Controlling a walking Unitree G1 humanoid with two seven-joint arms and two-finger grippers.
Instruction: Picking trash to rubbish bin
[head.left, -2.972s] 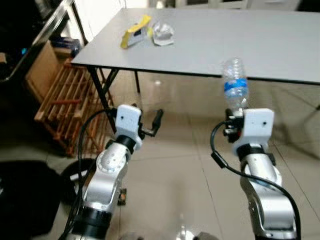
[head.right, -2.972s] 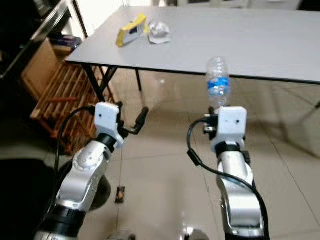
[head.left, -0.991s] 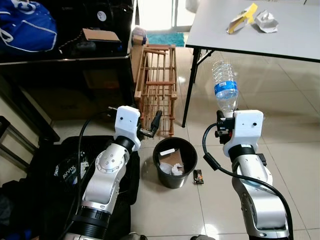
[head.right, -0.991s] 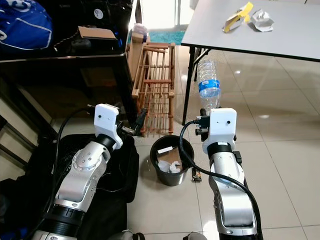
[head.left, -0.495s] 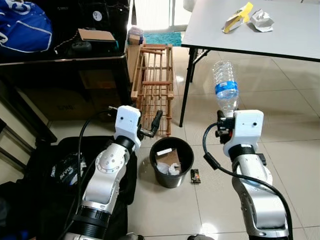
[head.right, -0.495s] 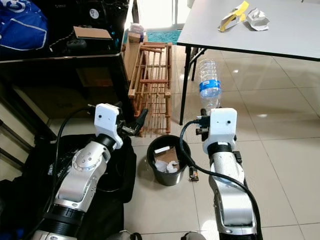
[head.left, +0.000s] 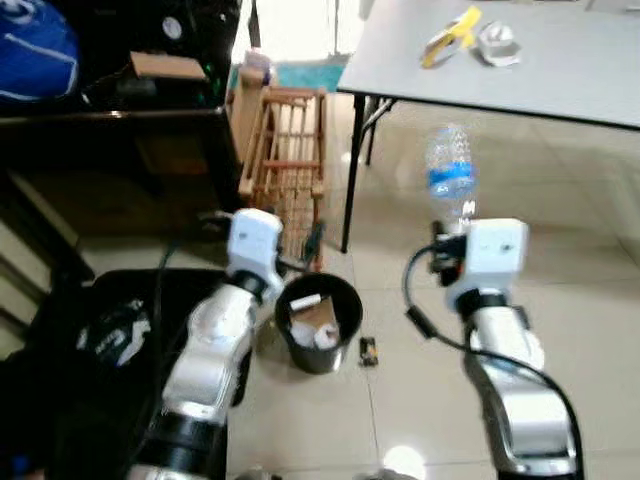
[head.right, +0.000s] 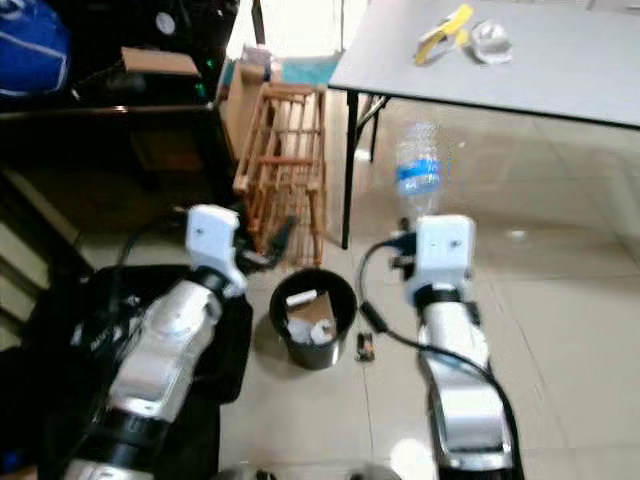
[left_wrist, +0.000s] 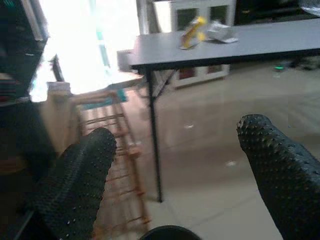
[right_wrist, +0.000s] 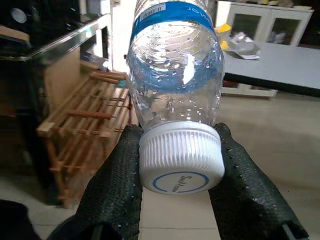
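I have the clear plastic water bottle with the blue label pinched at its white screw cap between the two black fingers of the right gripper, the bottle pointing forward away from the gripper, cap toward the wrist, held out over the tiled floor to the right of the round black rubbish bin. The bin sits on the floor between my two arms, already holding some paper scraps, with a small dark scrap lying just beside it on the right. The left gripper is spread wide and holds nothing, hovering just left of and above the bin's rim. To finish this well, I judge I should swing the right arm left until the bottle is squarely over the bin's mouth, tip or lower it so it cannot bounce off the rim, and only then part the fingers. Further off, the grey table carries a yellow wrapper and a crumpled clear piece, likely the next pickups; a wooden slatted rack stands behind the bin.
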